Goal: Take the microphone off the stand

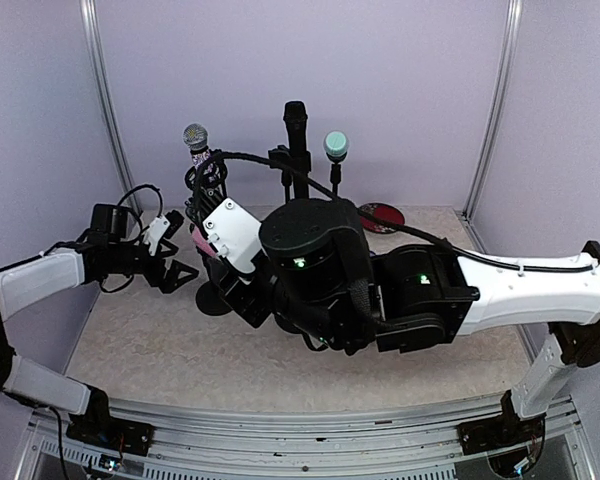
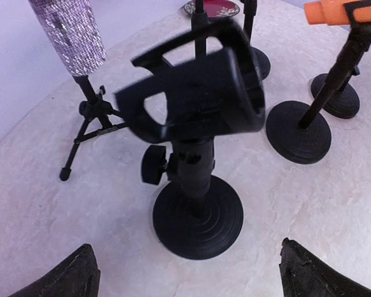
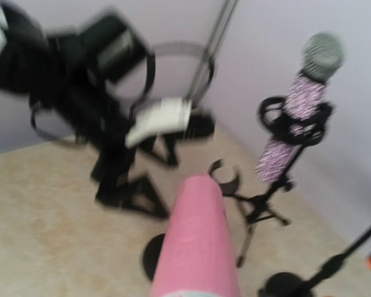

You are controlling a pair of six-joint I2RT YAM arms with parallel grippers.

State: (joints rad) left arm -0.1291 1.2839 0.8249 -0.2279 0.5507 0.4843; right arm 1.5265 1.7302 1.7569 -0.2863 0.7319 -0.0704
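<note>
Right pincer (image 1: 208,248) clasps a smooth, plain pink microphone (image 3: 195,241).

A high fixed camera looks down over the worktop (image 1: 130,340) toward the far glitter microphone (image 1: 197,140). Both wrist cameras sit in front of that microphone, which all three views share.

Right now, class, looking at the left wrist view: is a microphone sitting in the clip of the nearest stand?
No, the black clip atop the round-based stand is empty, with nothing seated in its cradle.
</note>
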